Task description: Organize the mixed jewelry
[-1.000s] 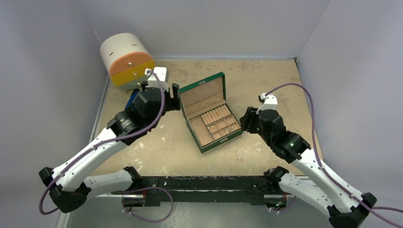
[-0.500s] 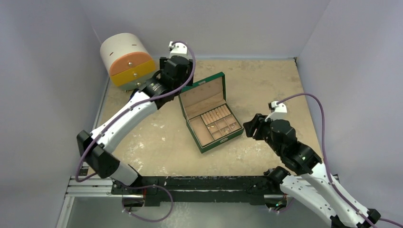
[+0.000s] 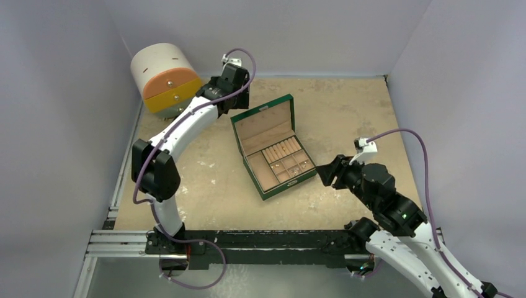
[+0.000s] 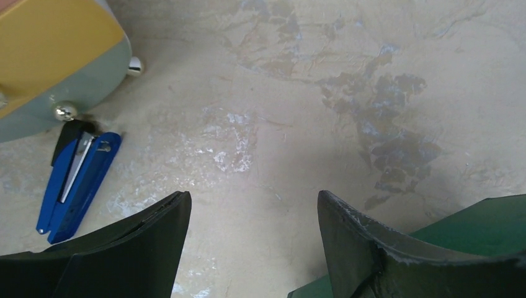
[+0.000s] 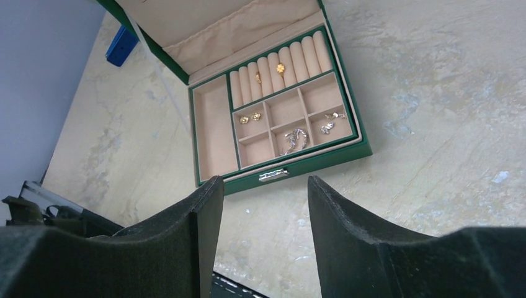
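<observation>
Left gripper (image 4: 253, 197) has moved lower, right gripper (image 5: 265, 183) pulled back; both jaws spread, empty. Plush-lined green box (image 5: 322, 159) holds gold jewelry (image 5: 250, 118).

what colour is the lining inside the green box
Beige lining; it shows best in the right wrist view.

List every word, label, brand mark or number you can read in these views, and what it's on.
No readable text in any view.
Green box: no lettering; its metal clasp is too small to tell.
Blue stapler: no marking visible.
Drawer unit: plain.
</observation>
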Action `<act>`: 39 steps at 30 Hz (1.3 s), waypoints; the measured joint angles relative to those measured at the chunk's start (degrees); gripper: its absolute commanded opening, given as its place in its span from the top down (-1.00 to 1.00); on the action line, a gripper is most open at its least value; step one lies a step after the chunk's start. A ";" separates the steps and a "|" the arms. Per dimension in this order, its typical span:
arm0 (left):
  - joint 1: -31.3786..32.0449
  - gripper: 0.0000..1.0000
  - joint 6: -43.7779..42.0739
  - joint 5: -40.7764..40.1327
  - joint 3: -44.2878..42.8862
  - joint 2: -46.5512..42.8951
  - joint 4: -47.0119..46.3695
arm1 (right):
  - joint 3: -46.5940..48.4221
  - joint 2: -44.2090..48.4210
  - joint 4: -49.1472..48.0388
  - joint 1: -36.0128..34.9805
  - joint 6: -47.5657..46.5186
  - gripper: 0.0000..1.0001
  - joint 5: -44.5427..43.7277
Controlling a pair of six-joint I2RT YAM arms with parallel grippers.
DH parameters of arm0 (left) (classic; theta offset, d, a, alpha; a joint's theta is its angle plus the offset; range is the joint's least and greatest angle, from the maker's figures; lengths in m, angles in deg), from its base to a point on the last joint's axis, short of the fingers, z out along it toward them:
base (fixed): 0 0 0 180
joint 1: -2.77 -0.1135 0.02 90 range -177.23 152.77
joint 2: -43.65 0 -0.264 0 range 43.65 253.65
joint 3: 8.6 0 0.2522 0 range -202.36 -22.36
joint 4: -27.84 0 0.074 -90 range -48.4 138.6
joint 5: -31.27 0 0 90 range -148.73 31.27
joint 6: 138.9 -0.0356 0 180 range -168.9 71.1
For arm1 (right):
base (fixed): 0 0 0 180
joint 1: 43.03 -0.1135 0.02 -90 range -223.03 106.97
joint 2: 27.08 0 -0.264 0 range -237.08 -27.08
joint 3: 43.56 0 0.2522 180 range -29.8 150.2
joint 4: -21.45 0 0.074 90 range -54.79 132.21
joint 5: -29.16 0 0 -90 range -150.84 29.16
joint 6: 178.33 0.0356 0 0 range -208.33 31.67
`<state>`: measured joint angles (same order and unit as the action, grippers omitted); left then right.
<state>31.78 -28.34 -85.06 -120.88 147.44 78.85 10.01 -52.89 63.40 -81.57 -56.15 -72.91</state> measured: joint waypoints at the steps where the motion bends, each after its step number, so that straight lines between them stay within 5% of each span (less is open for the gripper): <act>1: -0.37 -0.49 0.11 0.81 -0.42 0.83 0.46 | 0.00 0.07 0.02 0.00 0.00 -0.10 0.24; 19: -2.60 -0.50 2.01 13.05 1.31 5.55 2.25 | -0.79 0.83 0.35 0.00 -0.04 -0.11 2.73; 39: 1.79 -0.51 2.91 23.23 21.84 -11.06 -2.34 | -0.87 -0.46 1.29 0.00 0.00 -0.12 2.60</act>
<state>33.57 -25.44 -61.83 -99.05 136.38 76.52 9.14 -53.34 64.69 -81.57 -56.15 -70.31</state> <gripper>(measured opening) 0.755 0.558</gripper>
